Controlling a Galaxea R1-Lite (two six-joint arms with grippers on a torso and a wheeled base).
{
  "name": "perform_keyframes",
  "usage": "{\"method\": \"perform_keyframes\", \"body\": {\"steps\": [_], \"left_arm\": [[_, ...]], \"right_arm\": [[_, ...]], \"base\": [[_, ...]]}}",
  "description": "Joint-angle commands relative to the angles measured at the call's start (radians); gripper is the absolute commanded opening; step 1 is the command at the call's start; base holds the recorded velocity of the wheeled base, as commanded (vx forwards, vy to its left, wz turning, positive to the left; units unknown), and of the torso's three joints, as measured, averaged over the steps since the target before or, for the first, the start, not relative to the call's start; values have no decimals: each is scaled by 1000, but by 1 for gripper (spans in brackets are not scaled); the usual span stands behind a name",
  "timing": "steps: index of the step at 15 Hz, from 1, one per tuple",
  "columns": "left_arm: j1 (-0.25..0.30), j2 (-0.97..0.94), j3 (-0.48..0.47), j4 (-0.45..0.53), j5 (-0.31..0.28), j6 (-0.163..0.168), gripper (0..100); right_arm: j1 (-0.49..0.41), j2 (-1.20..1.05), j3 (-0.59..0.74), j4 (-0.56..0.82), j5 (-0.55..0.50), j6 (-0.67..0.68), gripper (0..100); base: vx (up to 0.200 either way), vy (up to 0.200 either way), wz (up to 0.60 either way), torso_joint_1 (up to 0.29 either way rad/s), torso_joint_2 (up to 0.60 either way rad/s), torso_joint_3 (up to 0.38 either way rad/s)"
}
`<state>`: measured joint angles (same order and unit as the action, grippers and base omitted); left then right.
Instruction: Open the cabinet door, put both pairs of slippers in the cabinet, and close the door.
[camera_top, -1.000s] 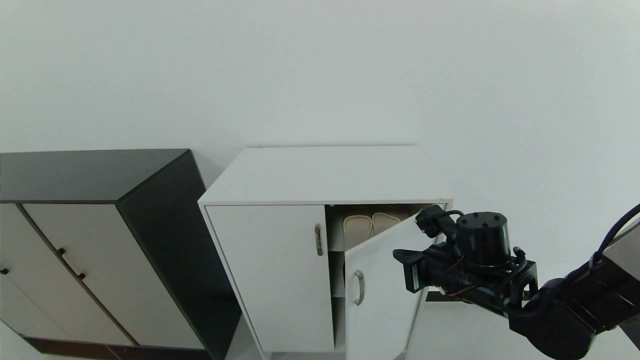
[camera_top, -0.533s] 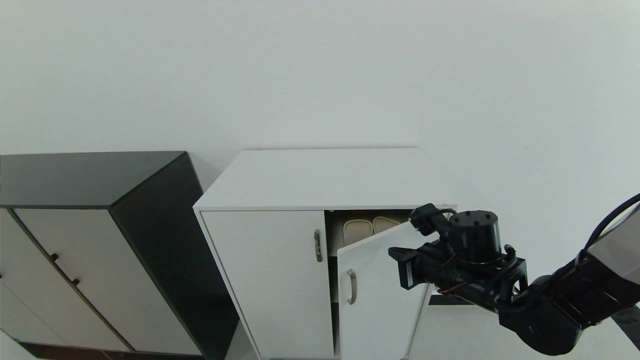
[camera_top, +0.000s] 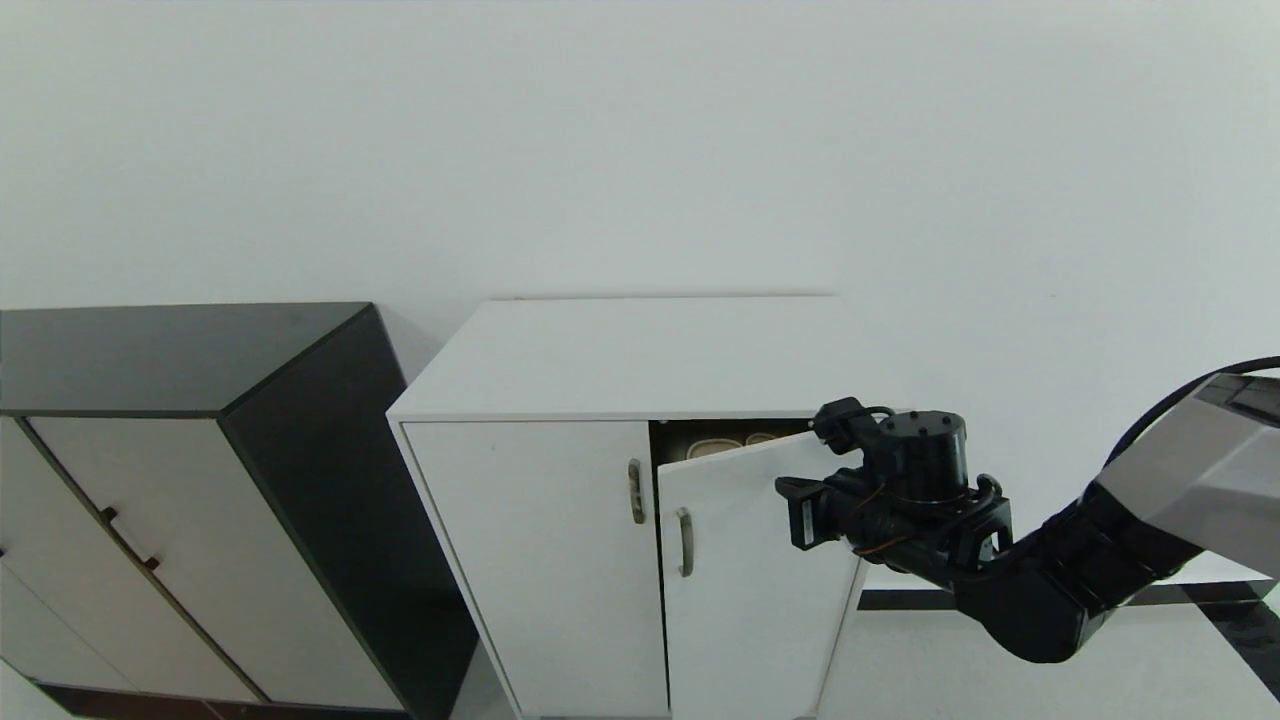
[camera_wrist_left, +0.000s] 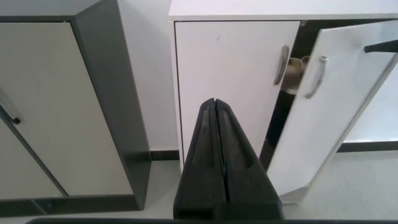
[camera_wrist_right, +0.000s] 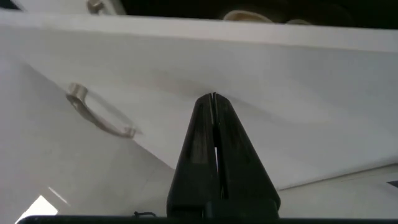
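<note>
At the white cabinet (camera_top: 640, 350), head view: R door (camera_top: 750, 600) is ajar, hinged on the cabinet's R side. Its free edge is swung out a bit from the L door (camera_top: 530, 560), which sits flush shut. There's a narrow dark gap along the R door's top. Toes of beige slippers (camera_top: 715, 446) peek over it, on the top shelf inside. Each door has a vertical metal handle near the centre seam: L-door handle (camera_top: 635, 491), R-door handle (camera_top: 684, 541). R hand (camera_top: 805, 512) is against the R door's outer face, upper part, nearer the hinge side, w/ the arm coming in from the R. Dark cabinet (camera_top: 180, 360) stands just beside the white one on its L; touching or not, can't tell. Floor (camera_top: 1000, 660) is pale w/ a black stripe.

L wrist view: L hand (camera_wrist_left: 215, 107) has its fingers (camera_wrist_left: 205, 143) pressed together w/ nothing btw them. It's held out in front of both cabinets, well apart from them, roughly facing the L door. R door hangs out at an angle, w/ a dark gap btw the two handles. There's a beige shape in that gap, too small to ID.

R wrist view: R hand's fingers (camera_wrist_right: 202, 143) are pressed together, empty, tip touching the R door's face. R-door handle is off to one side of the tip, not gripped. Slippers show over the door's top edge, in the dark interior.
</note>
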<state>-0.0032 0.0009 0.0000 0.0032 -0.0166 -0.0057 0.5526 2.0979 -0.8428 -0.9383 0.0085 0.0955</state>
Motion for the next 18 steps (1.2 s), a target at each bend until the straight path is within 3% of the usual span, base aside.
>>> {"method": "perform_keyframes", "body": {"steps": [1,18], "left_arm": [[0,1,0,0,0,0,0],[0,1,0,0,0,0,0]], "right_arm": [[-13,34,-18,-2,1,-2,0],[-43,97,-96,-2,-2,-2,0]], "base": [[0,0,0,0,0,0],[0,0,0,0,0,0]]}}
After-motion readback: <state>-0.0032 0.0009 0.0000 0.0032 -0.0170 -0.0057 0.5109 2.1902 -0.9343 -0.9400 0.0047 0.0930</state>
